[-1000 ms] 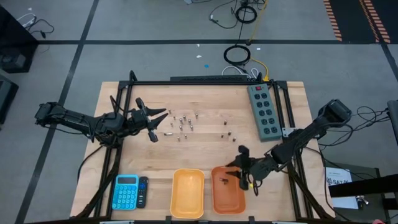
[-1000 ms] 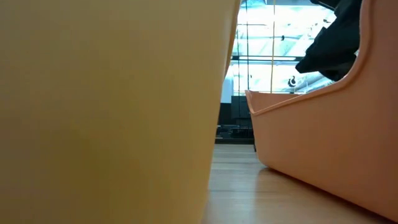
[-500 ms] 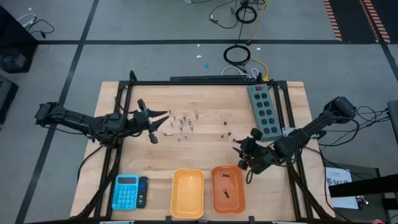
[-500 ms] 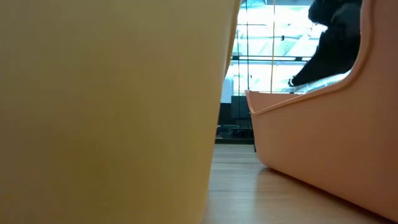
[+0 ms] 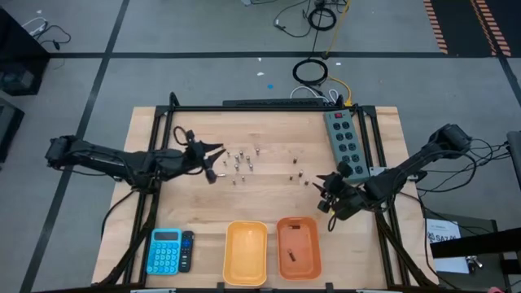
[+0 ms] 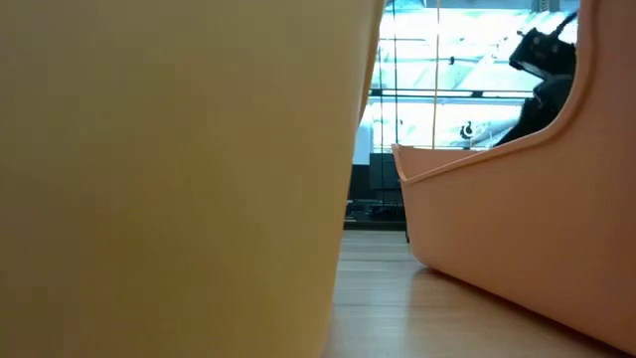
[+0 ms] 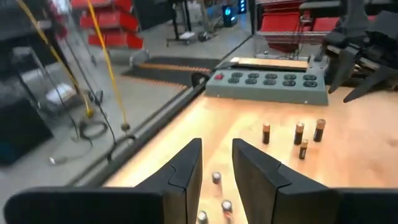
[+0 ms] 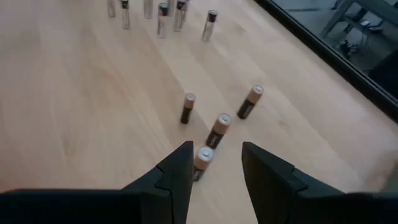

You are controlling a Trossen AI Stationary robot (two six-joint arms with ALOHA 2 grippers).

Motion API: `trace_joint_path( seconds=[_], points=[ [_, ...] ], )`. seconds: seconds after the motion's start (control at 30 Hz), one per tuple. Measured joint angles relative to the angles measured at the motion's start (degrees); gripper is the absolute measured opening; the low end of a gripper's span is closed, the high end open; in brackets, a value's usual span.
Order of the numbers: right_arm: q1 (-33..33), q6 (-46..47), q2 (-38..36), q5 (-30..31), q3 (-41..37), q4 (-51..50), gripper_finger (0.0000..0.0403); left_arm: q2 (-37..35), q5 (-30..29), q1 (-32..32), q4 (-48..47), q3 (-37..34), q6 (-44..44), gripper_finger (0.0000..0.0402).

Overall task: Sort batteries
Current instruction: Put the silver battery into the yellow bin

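Note:
Silvery batteries (image 5: 238, 159) stand on end in a loose group at mid-table. Several smaller dark batteries (image 5: 298, 174) stand to their right. My left gripper (image 5: 214, 161) is open at the left edge of the silvery group, and silvery batteries (image 7: 216, 178) stand just ahead of its fingers. My right gripper (image 5: 325, 193) is open and low beside the dark ones. One dark battery (image 8: 202, 160) stands at its fingertips, and others (image 8: 219, 129) are just beyond. A dark battery (image 5: 293, 255) lies in the orange tray (image 5: 313, 244).
A yellow tray (image 5: 245, 252) sits left of the orange tray at the near edge. Both tray walls (image 6: 169, 179) fill the low view. A blue calculator (image 5: 165, 251) lies at the near left. A grey power strip (image 5: 345, 144) lies at the far right. Bare wood separates batteries and trays.
My right gripper has left the space above the orange tray, moved toward the far edge and come down beside the dark batteries; a dark battery now shows in that tray. My left gripper has slid toward the table's right, up to the silvery batteries.

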Motion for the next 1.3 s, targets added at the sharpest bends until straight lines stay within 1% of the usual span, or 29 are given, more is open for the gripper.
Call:
trace_joint_path(
  seconds=[0.03, 0.13, 0.2, 0.3, 0.43, 0.53, 0.67, 0.8, 0.9, 1.03, 1.13, 1.3],
  points=[
    [0.0, -0.1, -0.8, 0.0, -1.3, 1.6, 0.0128, 0.6, 1.5, 0.5, -0.6, 0.0, -1.2, 0.0099],
    [0.0, -0.1, -2.2, 0.1, -4.1, 5.2, 0.0128, 2.4, 9.4, 2.0, -5.0, 0.0, -5.4, 0.0099],
    [0.0, 0.0, -2.8, 0.1, -5.4, 7.6, 0.0128, 3.5, 13.4, 2.5, -7.7, 0.0, -8.8, 0.0099],
    [0.0, -0.9, -2.7, 0.0, -6.4, 11.8, 0.0128, 4.3, 17.1, 2.6, -14.3, 0.0, -10.9, 0.0099],
    [0.0, -4.5, -2.1, 0.0, -6.5, 15.6, 0.0128, 4.9, 20.7, 2.4, -21.8, 0.0, -12.7, 0.0103],
    [0.0, -5.8, -1.9, 0.1, -6.5, 17.8, 0.0128, 6.2, 21.0, 2.5, -27.7, -0.1, -13.6, 0.012],
    [0.0, -5.6, -1.5, 0.1, -6.5, 17.5, 0.0128, 8.7, 21.9, 2.5, -29.6, -0.1, -15.0, 0.0147],
    [0.0, -5.1, -0.9, 0.0, -6.5, 17.6, 0.0128, 12.0, 23.8, 2.5, -30.1, -0.1, -15.0, 0.0156],
    [0.0, -5.0, -0.3, 0.0, -6.5, 17.5, 0.0128, 14.9, 23.7, 2.5, -29.8, -0.1, -14.6, 0.0157],
    [0.0, -5.0, -0.2, -0.1, -6.5, 17.5, 0.0128, 18.4, 21.8, 2.5, -28.0, -0.3, -12.3, 0.0157],
    [0.0, -5.0, -0.2, -0.2, -6.5, 17.5, 0.0128, 20.1, 21.5, 2.5, -24.5, -1.4, -10.3, 0.0157],
    [0.1, -5.2, -0.2, -0.2, -6.5, 17.5, 0.0128, 21.0, 20.8, 3.3, -20.7, -3.9, -10.0, 0.0157]
  ],
)
